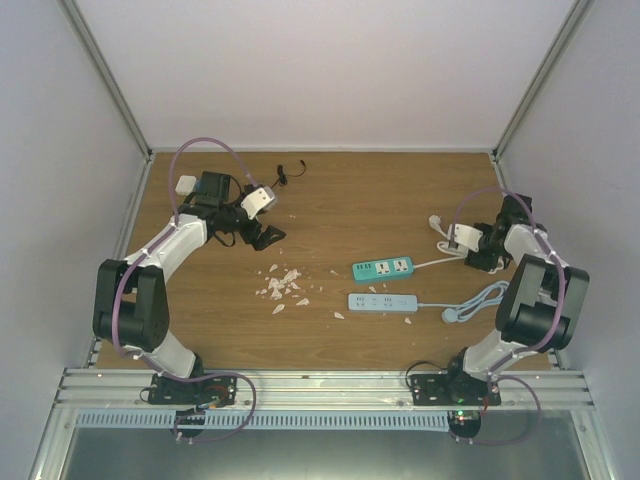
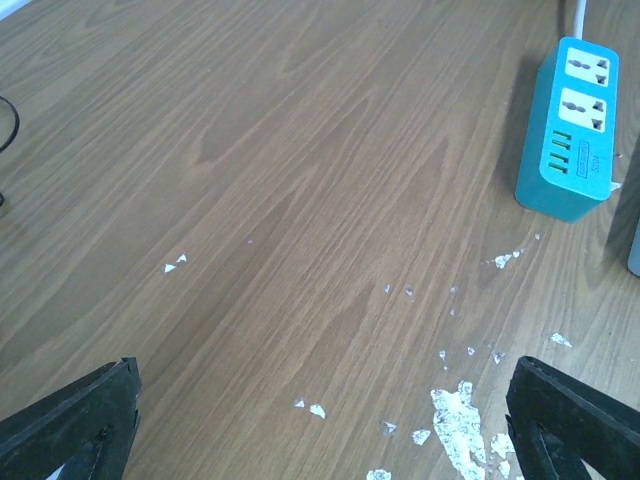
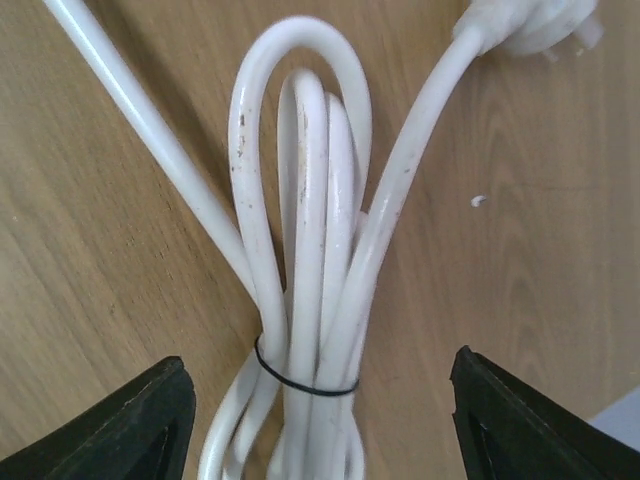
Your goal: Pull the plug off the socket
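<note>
A teal power strip (image 1: 383, 268) lies mid-table, and a light blue strip (image 1: 382, 302) lies just in front of it. In the left wrist view the teal strip (image 2: 575, 130) shows empty sockets. Its white cable runs right to a coil (image 3: 305, 250) bound with a black tie. The white plug (image 3: 530, 20) lies loose on the wood, also seen in the top view (image 1: 437, 221). My right gripper (image 3: 320, 430) is open with a finger on each side of the coil. My left gripper (image 2: 325, 430) is open and empty over bare wood, left of the strips.
White scraps (image 1: 285, 285) litter the wood between the left gripper and the strips. The light blue strip's cable (image 1: 485, 297) and plug (image 1: 452, 316) lie at the right front. A black cord (image 1: 290, 172) lies at the back. Enclosure walls stand close on both sides.
</note>
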Robot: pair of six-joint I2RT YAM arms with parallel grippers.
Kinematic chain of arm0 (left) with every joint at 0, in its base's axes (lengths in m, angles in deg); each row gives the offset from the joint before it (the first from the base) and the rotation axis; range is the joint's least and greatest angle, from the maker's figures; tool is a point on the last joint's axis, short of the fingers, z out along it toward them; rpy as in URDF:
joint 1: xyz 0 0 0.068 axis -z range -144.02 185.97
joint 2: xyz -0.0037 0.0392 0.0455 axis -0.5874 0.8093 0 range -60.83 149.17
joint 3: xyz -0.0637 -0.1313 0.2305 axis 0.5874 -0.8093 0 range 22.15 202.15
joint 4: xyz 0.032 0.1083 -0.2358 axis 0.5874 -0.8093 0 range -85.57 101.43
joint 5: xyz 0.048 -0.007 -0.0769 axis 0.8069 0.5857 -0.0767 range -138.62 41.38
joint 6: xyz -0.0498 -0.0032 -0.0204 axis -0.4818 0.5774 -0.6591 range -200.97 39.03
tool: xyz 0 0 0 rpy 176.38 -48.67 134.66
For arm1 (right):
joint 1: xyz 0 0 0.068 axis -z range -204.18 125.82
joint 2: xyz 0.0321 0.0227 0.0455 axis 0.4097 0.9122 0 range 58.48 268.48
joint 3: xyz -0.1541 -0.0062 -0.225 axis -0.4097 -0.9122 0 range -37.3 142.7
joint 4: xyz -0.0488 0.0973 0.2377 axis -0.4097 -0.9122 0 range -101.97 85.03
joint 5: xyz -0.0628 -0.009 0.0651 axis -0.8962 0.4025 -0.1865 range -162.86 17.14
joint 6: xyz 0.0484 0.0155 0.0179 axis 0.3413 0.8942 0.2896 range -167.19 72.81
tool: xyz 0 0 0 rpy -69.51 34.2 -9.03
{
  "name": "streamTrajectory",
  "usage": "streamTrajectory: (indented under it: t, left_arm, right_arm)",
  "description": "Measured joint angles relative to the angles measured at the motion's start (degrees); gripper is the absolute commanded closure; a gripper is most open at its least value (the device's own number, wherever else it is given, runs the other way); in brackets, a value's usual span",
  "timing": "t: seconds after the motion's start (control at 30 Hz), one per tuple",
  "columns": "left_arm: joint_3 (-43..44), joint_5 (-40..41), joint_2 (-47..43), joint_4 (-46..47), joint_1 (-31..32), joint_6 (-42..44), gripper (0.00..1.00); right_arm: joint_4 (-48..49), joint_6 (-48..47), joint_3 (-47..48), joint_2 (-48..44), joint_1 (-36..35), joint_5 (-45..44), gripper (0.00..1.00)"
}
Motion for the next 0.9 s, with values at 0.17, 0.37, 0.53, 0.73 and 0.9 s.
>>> streamTrajectory:
  t: [0.17, 0.37, 0.53, 0.73, 0.9]
  left_arm:
    - [0.5, -0.8, 0.6, -0.4, 0.0, -0.2, 0.01]
    - [3.5, -1.1, 1.3, -1.9, 0.0, -0.2, 0.01]
    - [6.7, -1.2, 1.3, -3.5, -0.8, 0.0, 0.01]
    - [16.2, -3.5, 2.2, -7.4, -5.2, -2.4, 0.01]
    - [20.3, -5.3, 2.6, -8.0, -10.3, -7.0, 0.01]
  right_arm:
    - [-2.7, 1.0, 2.6, -2.3, -0.3, 2.4, 0.08]
    - [-4.7, 4.0, 7.3, -3.8, -2.4, 5.8, 0.00]
    - [-5.0, 9.4, 12.1, -4.6, -7.1, 9.6, 0.00]
    - [-1.8, 20.3, 15.0, -5.7, -14.4, 16.3, 0.01]
    - [4.3, 31.8, 15.0, -6.7, -20.2, 21.9, 0.00]
